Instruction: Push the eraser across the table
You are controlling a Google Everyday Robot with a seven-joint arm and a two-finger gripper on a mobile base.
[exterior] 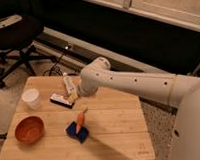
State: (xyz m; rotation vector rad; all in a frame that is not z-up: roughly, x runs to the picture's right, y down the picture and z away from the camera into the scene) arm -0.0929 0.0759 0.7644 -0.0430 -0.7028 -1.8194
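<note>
Over table (pixel 116 123), gripper (pixel 72 97) at right end of eraser (pixel 59 100) in view, contact not clear.

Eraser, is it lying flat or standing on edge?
Flat: the eraser lies white face up on the table, the gripper at its right end in view, contact not clear.

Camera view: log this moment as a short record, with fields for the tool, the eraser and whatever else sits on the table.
tool: over the table's far half, at the right end of the eraser in view; contact not clear
eraser: flat on the table, just right of the white cup
table: light wood planks, the arm reaching in from the right
white cup: upright near the left edge
bowl: orange-brown, front left corner
blue block: front centre
carrot: resting on the blue block
</note>
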